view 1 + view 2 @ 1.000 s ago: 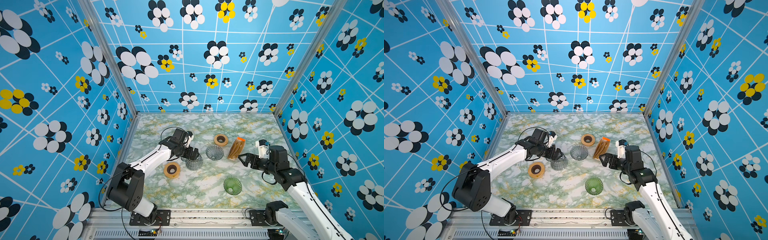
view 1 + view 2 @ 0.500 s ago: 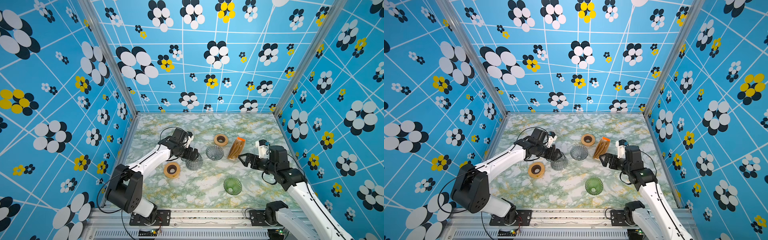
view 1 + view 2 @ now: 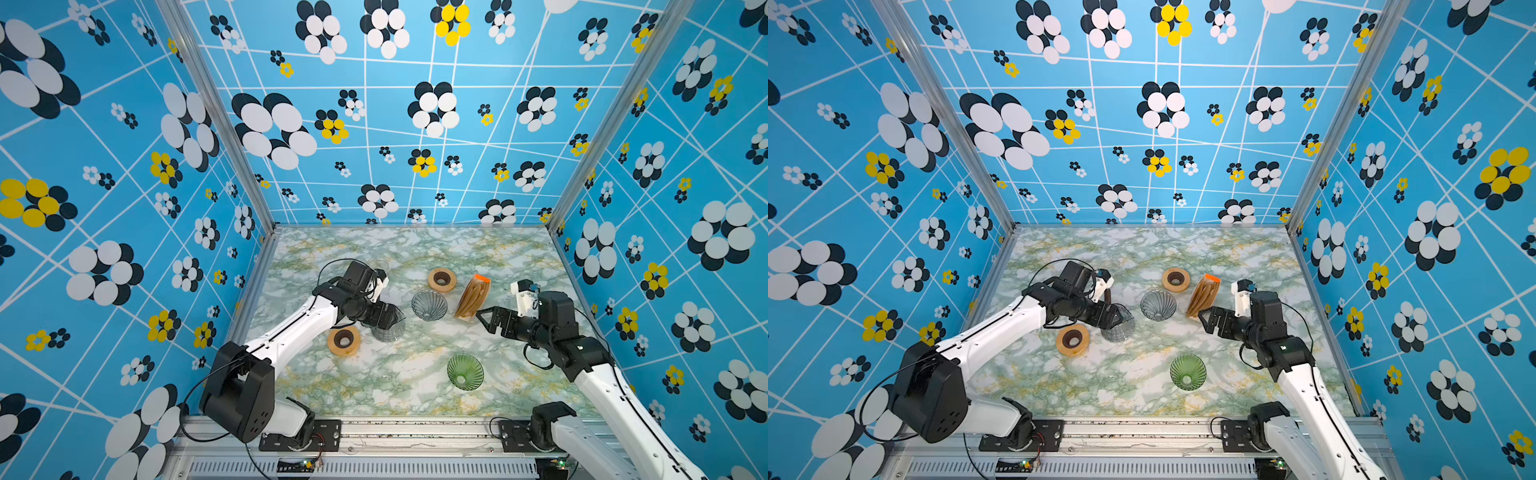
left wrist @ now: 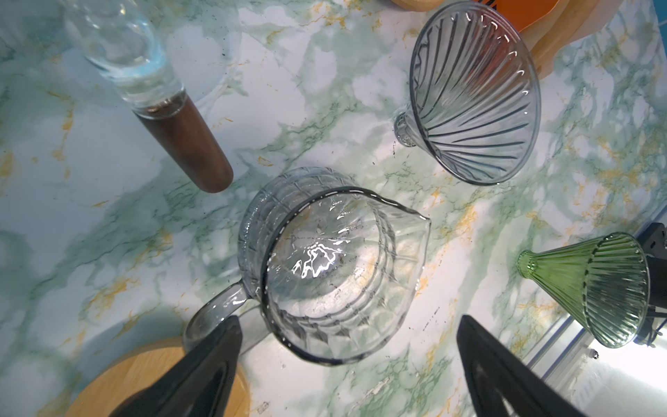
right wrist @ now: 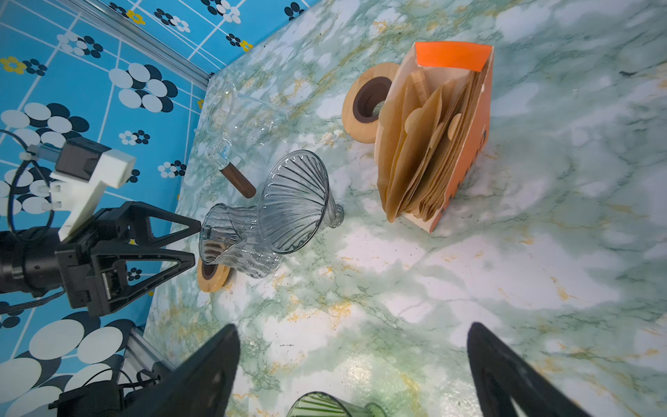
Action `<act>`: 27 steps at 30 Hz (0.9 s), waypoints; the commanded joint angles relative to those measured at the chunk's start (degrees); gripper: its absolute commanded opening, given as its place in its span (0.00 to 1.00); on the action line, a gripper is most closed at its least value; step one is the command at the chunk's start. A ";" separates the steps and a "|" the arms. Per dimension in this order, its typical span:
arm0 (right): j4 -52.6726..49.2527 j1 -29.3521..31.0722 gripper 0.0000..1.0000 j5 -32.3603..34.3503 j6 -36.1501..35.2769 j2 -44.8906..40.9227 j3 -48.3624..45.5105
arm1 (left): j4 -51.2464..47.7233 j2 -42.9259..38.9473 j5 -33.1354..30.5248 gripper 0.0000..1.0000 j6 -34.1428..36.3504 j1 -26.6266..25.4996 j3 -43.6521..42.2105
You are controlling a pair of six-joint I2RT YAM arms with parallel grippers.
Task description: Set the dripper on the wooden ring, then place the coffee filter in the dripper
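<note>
Filter stack (image 5: 422,144): brown papers, upright and fanned in orange holder (image 5: 451,56) on marble table (image 3: 374,395); ahead of right gripper (image 5: 353,325) tips, near, no contact; bare marble between.
Right jaws: spread wide, empty.
Left jaws: left gripper (image 4: 350,317) spread wide, empty, above grey glass pitcher (image 4: 335,267); 1 finger overlaps the pitcher's handle in the left wrist view, contact cannot be told.
Drippers: grey dripper (image 3: 429,305) on its side between pitcher and holder, just beside the holder; green dripper (image 3: 465,371) on its side toward the front edge, well apart from the filters.
Surroundings: 2 wooden rings, near ring (image 3: 343,340) beside the pitcher, far ring (image 3: 441,279) behind the holder; clear glass vessel (image 4: 122,47) with wooden handle lying behind the left gripper.
Hidden: far ring partly covered by the holder in the right wrist view; green dripper cut by the frame edge there; filter count unreadable; clear vessel faint in both top views.
</note>
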 commanded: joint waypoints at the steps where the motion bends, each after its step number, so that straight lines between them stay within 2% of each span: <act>1: -1.09 0.36 0.99 -0.51 -0.73 -0.15 1.16 | -2.79 -2.18 2.05 0.94 -1.43 -1.08 -1.19; 4: -1.14 0.33 0.99 -0.62 -0.69 -0.30 1.04 | -4.11 -3.30 0.95 0.93 -1.58 -2.60 -1.26; 9: -1.15 0.36 0.99 -0.60 -0.68 -0.82 0.94 | -5.35 -7.36 -7.91 0.93 -0.58 -4.29 -0.70; 11: -0.94 0.36 0.99 -0.88 -0.52 -0.83 0.70 | -4.54 -8.29 -9.35 0.94 -0.33 -3.67 -0.81; 19: -1.44 0.36 0.99 -2.02 -0.93 -1.42 0.94 | -0.83 -3.22 -5.87 1.00 -0.07 -0.18 0.07; 27: -0.04 0.36 0.99 -6.38 -0.67 -1.36 0.69 | 1.39 2.86 -3.13 0.99 1.00 1.09 1.65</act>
